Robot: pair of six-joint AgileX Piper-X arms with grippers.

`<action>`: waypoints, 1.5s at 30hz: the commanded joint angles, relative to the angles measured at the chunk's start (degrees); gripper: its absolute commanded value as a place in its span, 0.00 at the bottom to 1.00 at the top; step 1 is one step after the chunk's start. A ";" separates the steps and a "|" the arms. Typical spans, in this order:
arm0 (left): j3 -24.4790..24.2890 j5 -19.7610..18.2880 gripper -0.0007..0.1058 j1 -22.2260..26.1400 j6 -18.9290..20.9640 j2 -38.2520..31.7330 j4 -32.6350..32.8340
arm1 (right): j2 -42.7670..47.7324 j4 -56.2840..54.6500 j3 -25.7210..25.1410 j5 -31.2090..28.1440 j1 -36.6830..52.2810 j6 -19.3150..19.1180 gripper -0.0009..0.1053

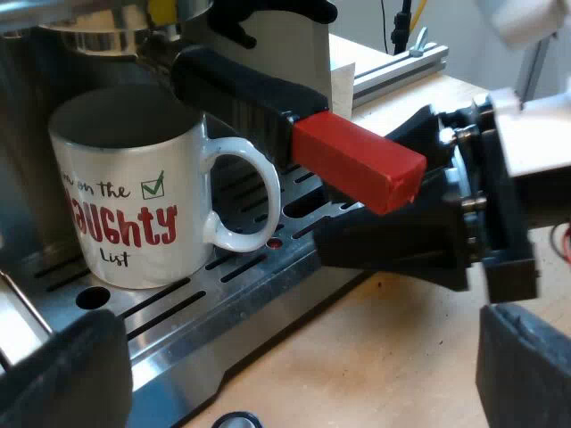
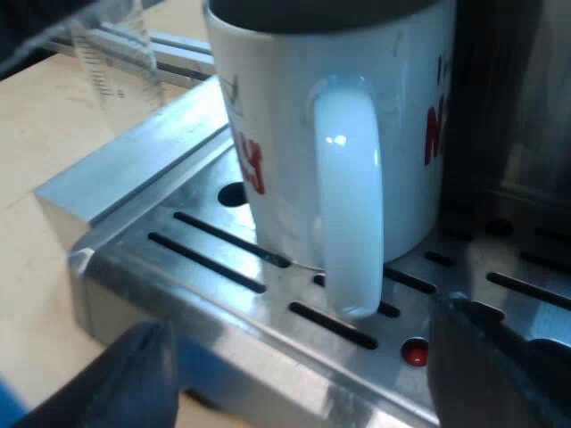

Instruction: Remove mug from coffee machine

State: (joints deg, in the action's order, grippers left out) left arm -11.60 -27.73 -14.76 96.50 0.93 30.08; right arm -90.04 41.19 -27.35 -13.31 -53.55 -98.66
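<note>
white mug [image 1: 125, 205] with red "naughty list" lettering and a green check box stands upright on the slotted metal drip tray [image 1: 223, 303] of the espresso machine [image 1: 27, 134], handle [image 1: 245, 201] pointing out toward the tray's front edge. it sits under the metal holder [image 1: 98, 36], which is locked into the machine's front. the holder's dark handle [image 1: 241, 89] sticks out above the mug's handle and ends in a red block [image 1: 357, 160].

right gripper [image 2: 299, 357] is low at the tray's front edge, claw apart. its black fingers [image 2: 482, 374] sit one to each side of the mug handle and short of it, clamped on nothing. in the left wrist view this gripper is under the red block, just beside the mug handle. cannot tell if it touches the handle.

left gripper [image 1: 303, 357] hangs farther out over the wooden table [image 1: 401, 357], claw wide apart, holding nothing, well apart from the mug.

measuring glass [image 2: 116, 62] stands on the table beside the tray. small red dot [image 2: 413, 352] on the tray near the mug handle.
</note>
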 commanded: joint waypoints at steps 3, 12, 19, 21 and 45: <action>-0.05 -1.72 0.75 -0.20 -0.24 0.04 -0.83 | -2.90 0.66 -3.84 -2.28 0.05 1.00 0.59; -0.05 -2.53 0.75 -0.20 -0.24 0.04 -0.83 | -6.68 0.05 -8.72 -3.40 2.63 1.73 0.59; -0.05 -2.53 0.75 -0.20 -0.24 0.04 -0.83 | -9.92 -0.36 -12.83 0.86 4.30 3.79 0.59; -0.05 -2.53 0.75 -0.20 -0.24 0.04 -0.83 | -10.51 -0.34 -13.36 1.36 4.30 3.79 0.59; -0.05 -2.53 0.75 -0.20 -0.24 0.04 -0.83 | -7.65 -4.24 -14.06 1.59 3.53 -2.41 0.01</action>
State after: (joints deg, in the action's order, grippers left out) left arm -11.60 -29.50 -14.76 96.50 0.93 30.01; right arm -99.45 35.80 -40.77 -12.35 -49.63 -98.74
